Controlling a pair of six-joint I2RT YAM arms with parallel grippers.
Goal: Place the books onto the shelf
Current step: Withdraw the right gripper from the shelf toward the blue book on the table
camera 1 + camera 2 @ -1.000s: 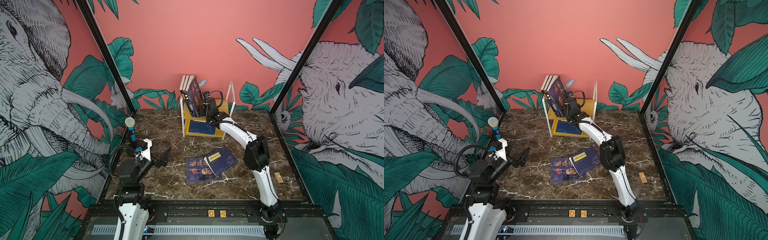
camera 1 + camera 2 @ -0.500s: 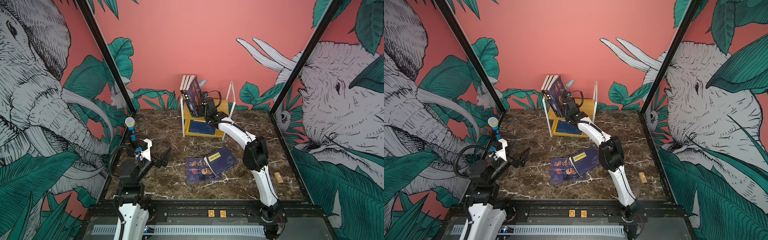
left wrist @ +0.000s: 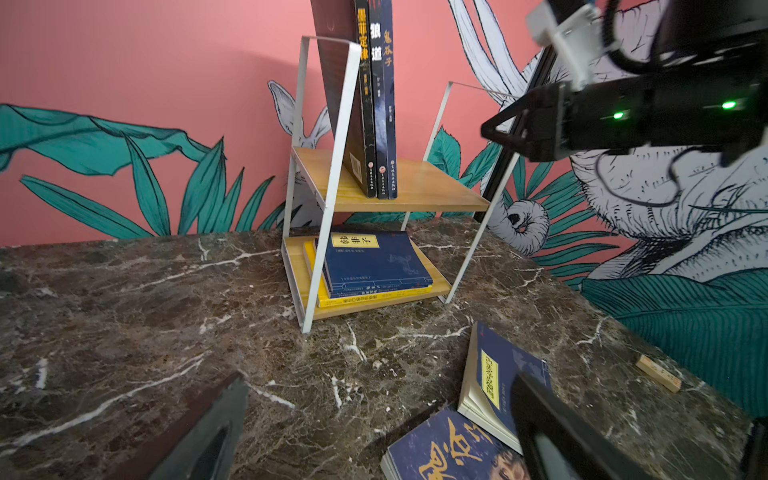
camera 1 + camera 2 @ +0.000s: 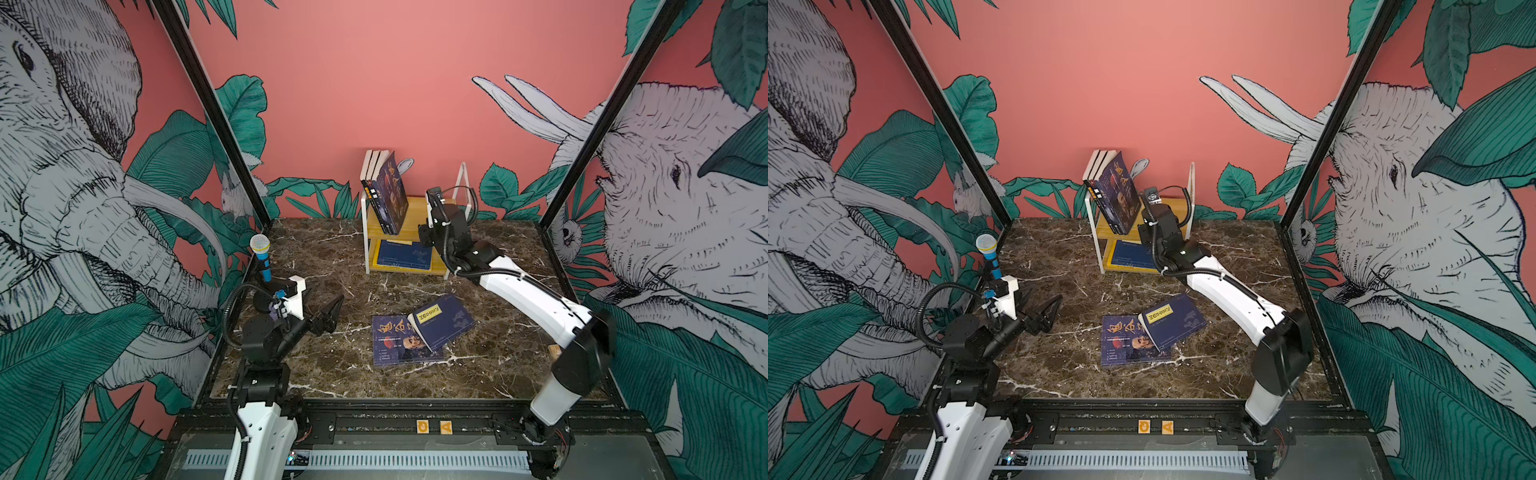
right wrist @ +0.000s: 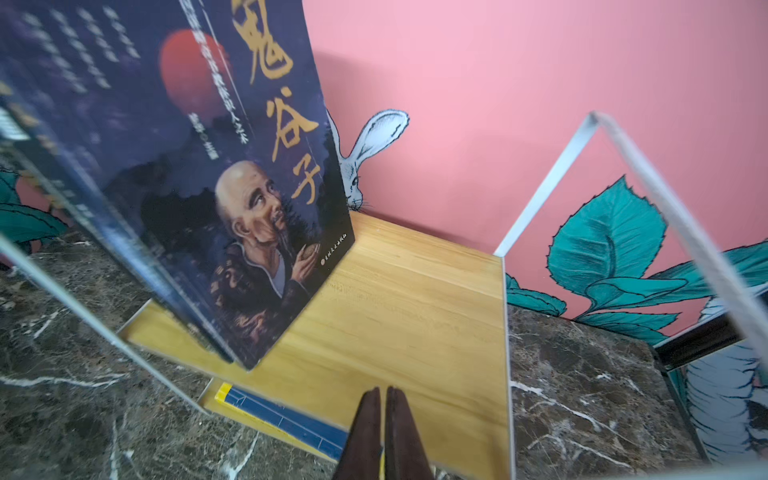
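My right gripper [image 5: 382, 392]: fingers pressed together, empty, near leaning navy old-man-portrait paperback [image 5: 232, 208] on white-framed wooden shelf [image 5: 415, 311]. Risk: bump slides base, book drops. My left gripper [image 3: 380, 380]: spread.

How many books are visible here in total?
7. Three books stand on the shelf's upper board, two lie stacked on its lower board, two overlap on the table. The lower stack may hide more.
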